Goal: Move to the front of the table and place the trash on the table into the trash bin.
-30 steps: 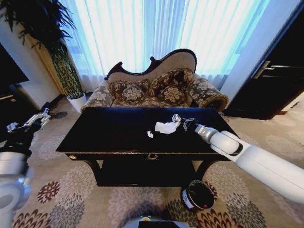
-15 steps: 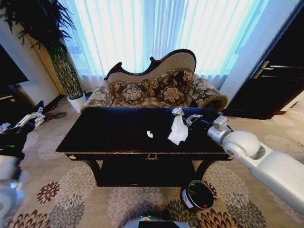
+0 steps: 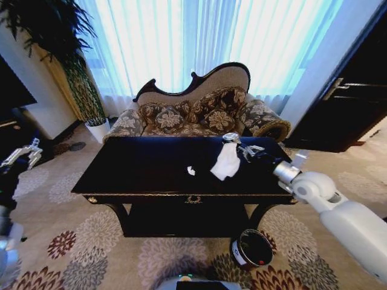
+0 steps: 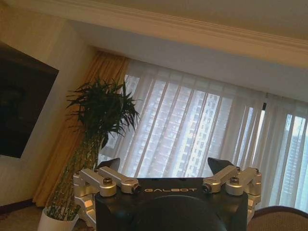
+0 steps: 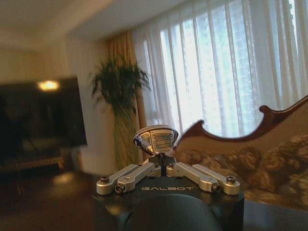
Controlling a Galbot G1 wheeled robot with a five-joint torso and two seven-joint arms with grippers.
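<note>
My right gripper (image 3: 233, 140) hovers over the right half of the glossy black table (image 3: 139, 166), shut on a white paper scrap (image 3: 227, 162) that hangs below it, clear of the tabletop. In the right wrist view the right gripper (image 5: 161, 156) has its fingers pressed together, with a shiny rounded piece (image 5: 155, 138) at their tips. A small white scrap (image 3: 191, 171) lies on the table's middle. The trash bin (image 3: 251, 248) stands on the carpet below the table's front right corner. My left gripper (image 3: 24, 154) is raised far to the left, and its fingers (image 4: 113, 164) are spread wide.
A patterned sofa (image 3: 199, 115) sits right behind the table, in front of bright curtains. A tall potted plant (image 3: 78, 84) stands at the back left and a dark door (image 3: 351, 103) at the right. Flowered carpet surrounds the table.
The right gripper lifted the white paper off the table and drew it back to the right. The left arm swung farther out to the left.
</note>
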